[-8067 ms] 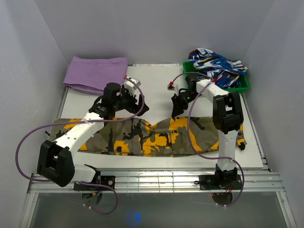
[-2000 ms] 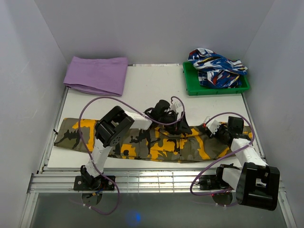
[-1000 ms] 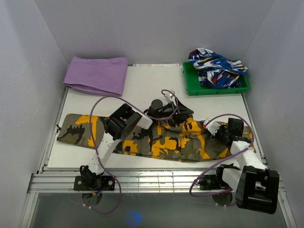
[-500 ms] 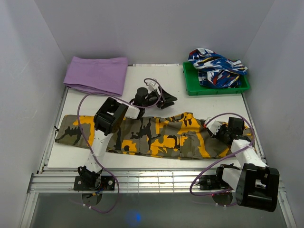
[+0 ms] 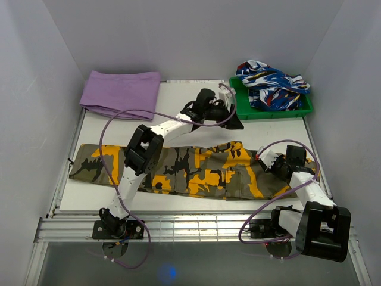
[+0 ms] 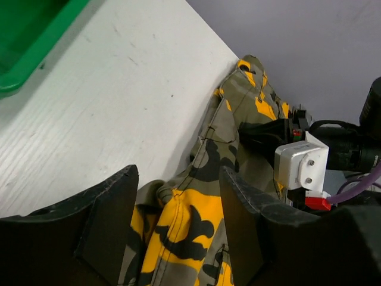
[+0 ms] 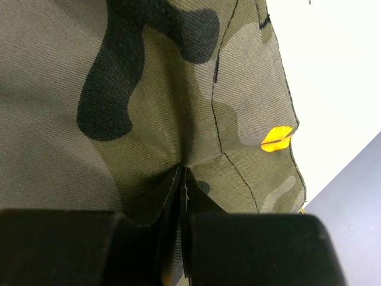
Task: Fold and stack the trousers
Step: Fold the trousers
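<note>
The camouflage trousers lie stretched left to right across the near half of the table. My left gripper hovers open beyond their far edge, close to the green tray, and holds nothing. In the left wrist view the left gripper looks down between its spread fingers at the trousers and the right arm's white block. At the trousers' right end my right gripper is shut on the cloth. Its wrist view shows the right gripper pinching a fold of the trousers.
A folded purple cloth lies at the back left. The green tray at the back right holds a blue, white and red garment; its corner shows in the left wrist view. Grey walls close in three sides.
My left gripper has moved off the trousers' middle, back and right toward the green tray. The trousers' far edge is still bunched up in a raised fold. The right gripper has moved to the trousers' right end and shut.
</note>
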You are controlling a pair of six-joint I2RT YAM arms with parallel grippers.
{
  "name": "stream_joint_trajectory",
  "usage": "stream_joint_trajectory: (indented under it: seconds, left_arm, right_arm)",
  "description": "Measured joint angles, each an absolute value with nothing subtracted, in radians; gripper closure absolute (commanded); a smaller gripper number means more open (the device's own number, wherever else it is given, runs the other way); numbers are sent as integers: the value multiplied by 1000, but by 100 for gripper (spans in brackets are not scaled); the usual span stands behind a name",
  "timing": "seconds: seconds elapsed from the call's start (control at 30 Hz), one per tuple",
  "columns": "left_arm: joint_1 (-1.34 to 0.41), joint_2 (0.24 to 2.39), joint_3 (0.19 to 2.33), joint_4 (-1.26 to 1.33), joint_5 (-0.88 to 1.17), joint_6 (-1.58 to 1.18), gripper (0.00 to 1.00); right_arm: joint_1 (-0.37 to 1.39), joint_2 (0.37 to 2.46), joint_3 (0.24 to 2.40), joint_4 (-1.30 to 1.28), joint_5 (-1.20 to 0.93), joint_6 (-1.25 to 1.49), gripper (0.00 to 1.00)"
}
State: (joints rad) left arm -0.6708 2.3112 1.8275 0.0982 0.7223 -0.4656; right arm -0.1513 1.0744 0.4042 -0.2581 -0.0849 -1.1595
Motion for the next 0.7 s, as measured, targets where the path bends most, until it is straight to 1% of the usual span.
stream_joint_trajectory:
  seconds: [0.07,0.13,0.23,0.33,0.47,0.53,0.6,0.63,0.7]
  left_arm:
    - [-698,2334,1889,45,721,-423,37]
    - [-728,2361,1938,-17,719,-382,38]
    - [-760,2402,1993,-101,703,-324,38]
    - [-782,2430,2001,-183,668,-273,36]
    - [-797,2449,2002,-264,611,-220,37]
    - [-801,2452,2002,-292,593,-205,43]
    - [-802,2453,2002,-308,582,-192,52]
    - [-802,2453,2002,-312,578,-189,63]
    - [-802,2453,2002,-315,563,-186,80]
  right_arm:
    - [-151,1075,405,-259,-85,-1160,92]
    - [-151,1076,406,-261,-85,-1160,92]
    - [-151,1080,410,-264,-84,-1160,92]
    - [-151,1081,410,-264,-84,-1160,92]
    - [-151,1082,411,-265,-84,-1160,92]
    - [-151,1082,411,-265,-84,-1160,92]
    - [-151,1083,411,-265,-84,-1160,92]
    - [-151,1083,412,-265,-84,-1160,92]
    - [-151,1084,412,-265,-84,-1161,92]
